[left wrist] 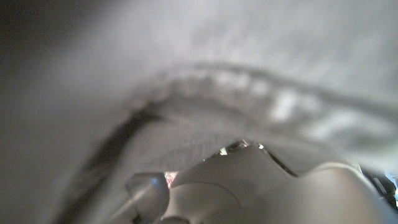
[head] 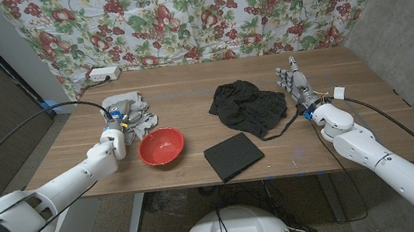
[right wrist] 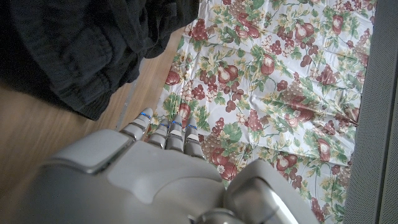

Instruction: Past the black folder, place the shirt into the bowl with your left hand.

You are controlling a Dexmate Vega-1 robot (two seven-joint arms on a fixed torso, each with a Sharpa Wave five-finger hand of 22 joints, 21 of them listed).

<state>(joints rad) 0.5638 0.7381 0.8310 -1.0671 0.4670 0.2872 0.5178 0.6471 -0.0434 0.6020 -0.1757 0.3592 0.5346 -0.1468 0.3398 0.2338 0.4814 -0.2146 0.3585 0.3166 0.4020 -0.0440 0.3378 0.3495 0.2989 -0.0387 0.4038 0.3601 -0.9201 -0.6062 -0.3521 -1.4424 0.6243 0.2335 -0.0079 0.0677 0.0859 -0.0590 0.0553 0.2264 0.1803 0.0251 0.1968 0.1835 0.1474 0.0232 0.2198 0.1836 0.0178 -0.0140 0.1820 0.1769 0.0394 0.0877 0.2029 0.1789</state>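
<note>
The grey shirt is lying crumpled on the tabletop at the robot's left, just behind the red bowl and touching or nearly touching its far rim. No brand, label or writing can be read on it or on anything else in view. The left hand is reaching into the near edge of the shirt, with its fingers pushing into the folds; grey cloth is pressing close and blurred against the left wrist view, above the pale back of that hand. Whether the fingers are actually pinching the cloth or only touching it, I cannot tell.

The bowl is sitting upright and holding nothing, just beside the left hand on its inner side. Nearer the robot and toward the middle, the black folder is lying flat and skewed. Beyond it, a black garment is lying in a heap near the tabletop's middle.

The right hand is standing beside that garment's right edge, fingers straight and holding nothing, pointing toward the floral cloth hanging behind the tabletop. A white power strip is sitting at the far left corner.
</note>
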